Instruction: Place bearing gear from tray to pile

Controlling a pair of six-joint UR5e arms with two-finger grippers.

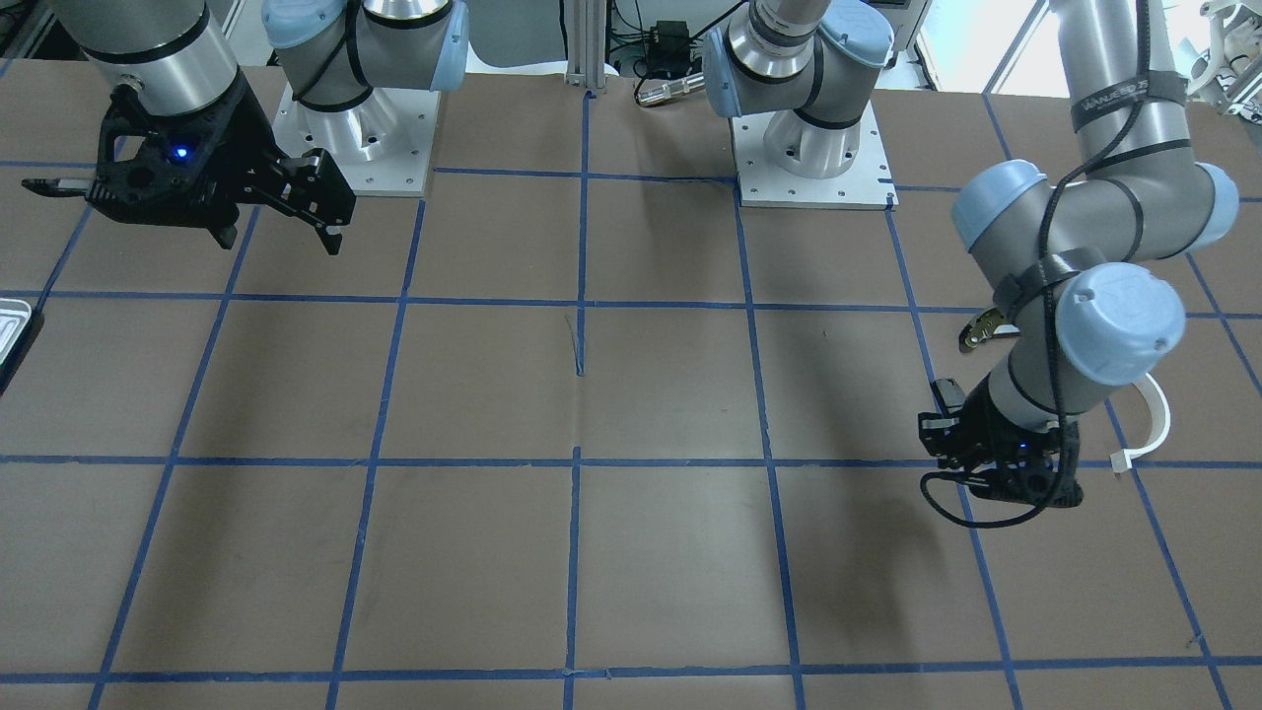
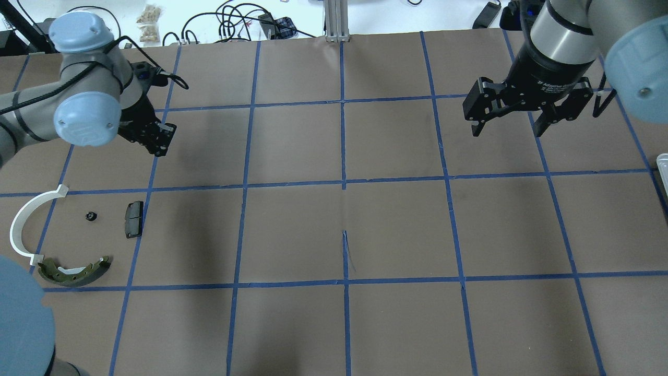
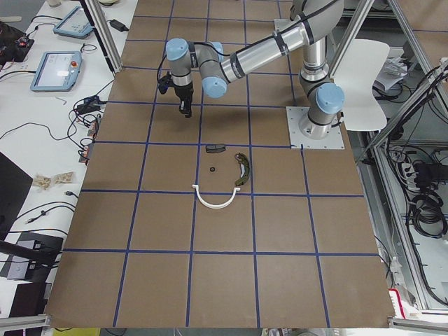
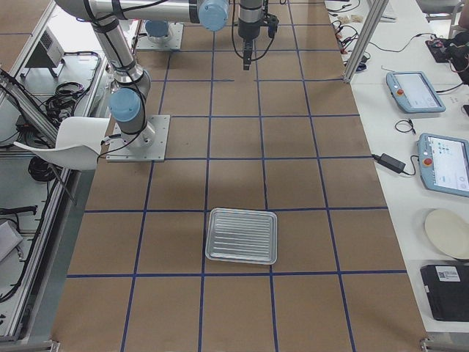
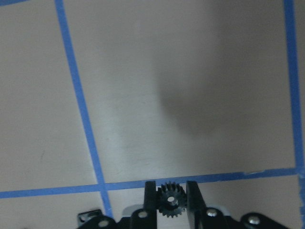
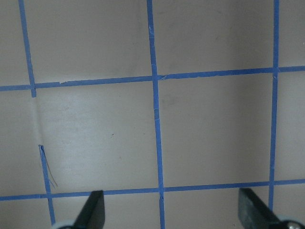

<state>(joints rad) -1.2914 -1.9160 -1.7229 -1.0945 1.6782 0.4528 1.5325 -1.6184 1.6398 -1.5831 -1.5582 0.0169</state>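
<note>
My left gripper point(image 2: 158, 143) is shut on a small black toothed bearing gear point(image 5: 171, 204), held between its fingertips above the brown table. It hangs on the far side of the pile, about one grid cell away. The pile holds a white plastic arc point(image 2: 23, 222), a brass-and-grey brake shoe point(image 2: 75, 270), a black rectangular pad point(image 2: 134, 219) and a small black round part point(image 2: 91, 215). The silvery tray point(image 4: 242, 236) lies at the table's right end and looks empty; only its corner point(image 2: 663, 166) shows overhead. My right gripper point(image 2: 508, 130) is open and empty, high over the table's right half.
Blue tape lines divide the brown table point(image 2: 344, 235) into squares. The two arm bases point(image 1: 355, 138) stand at the robot's edge. Cables and tablets lie beyond the far edge.
</note>
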